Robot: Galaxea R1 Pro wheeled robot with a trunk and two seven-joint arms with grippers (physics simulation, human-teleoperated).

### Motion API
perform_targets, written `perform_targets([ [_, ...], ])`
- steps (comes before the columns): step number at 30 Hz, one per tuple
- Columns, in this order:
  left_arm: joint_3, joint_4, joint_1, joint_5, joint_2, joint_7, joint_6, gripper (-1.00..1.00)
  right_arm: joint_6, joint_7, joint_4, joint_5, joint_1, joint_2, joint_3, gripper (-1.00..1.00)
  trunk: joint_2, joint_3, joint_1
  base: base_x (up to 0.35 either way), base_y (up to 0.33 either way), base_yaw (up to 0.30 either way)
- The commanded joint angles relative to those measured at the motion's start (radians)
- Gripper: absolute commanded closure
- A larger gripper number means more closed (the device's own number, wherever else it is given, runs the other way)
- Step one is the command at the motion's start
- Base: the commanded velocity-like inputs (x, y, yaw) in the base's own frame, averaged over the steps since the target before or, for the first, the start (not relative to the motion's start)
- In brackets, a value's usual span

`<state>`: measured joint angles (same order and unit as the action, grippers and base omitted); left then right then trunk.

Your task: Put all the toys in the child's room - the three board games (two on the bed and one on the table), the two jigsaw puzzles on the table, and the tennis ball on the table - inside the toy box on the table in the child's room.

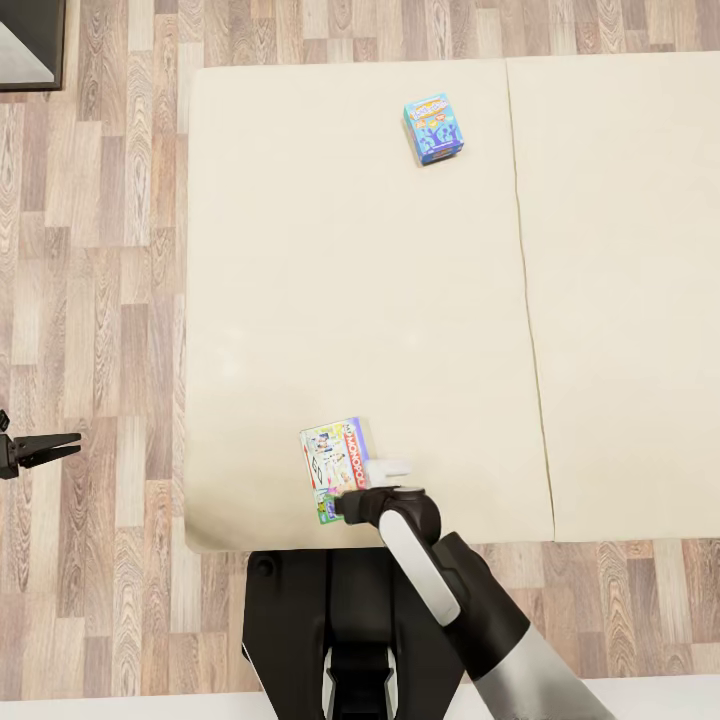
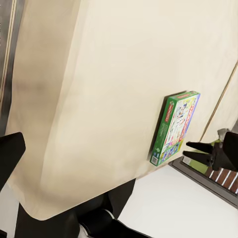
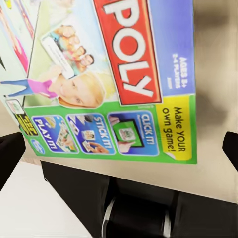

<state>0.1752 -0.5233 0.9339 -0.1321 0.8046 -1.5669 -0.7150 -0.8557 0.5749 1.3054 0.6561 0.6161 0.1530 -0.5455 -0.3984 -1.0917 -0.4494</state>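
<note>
Cream mattress of the bed point(image 1: 300, 250) carries the flat Monopoly game box point(image 1: 335, 467) near its front edge. Our right end effector point(image 1: 350, 500) hovers spread, empty; we should straddle the box edges squarely before closing.

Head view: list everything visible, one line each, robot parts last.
Bed: one, cream two-part mattress, spans most of the view.
White board game: one, white with multicoloured edges, near bed edge, beside the right gripper.
Teal-blue board game: one, small, far part of the mattress.
Floor: wood planks, around the bed.
Left gripper: black, open, over the floor left of the bed.
Right gripper: open, at the white game.
Robot base: black, at the near bed edge.
</note>
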Motion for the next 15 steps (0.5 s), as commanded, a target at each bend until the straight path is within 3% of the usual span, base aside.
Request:
perform_targets([
  [1,0.000,0.000,0.000,0.001,0.000,-0.004,-0.011,-1.00,-0.001,0.010,-0.006,0.009,0.002,0.001,-0.001,-1.00,-0.002,-0.001,-0.001,0.000,0.000,0.000],
  [15,0.000,0.000,0.000,0.001,-0.001,-0.004,-0.011,-1.00,0.092,-0.009,-0.137,0.009,0.056,-0.002,-0.010,-1.00,-0.002,-0.001,-0.001,0.000,0.000,0.000],
])
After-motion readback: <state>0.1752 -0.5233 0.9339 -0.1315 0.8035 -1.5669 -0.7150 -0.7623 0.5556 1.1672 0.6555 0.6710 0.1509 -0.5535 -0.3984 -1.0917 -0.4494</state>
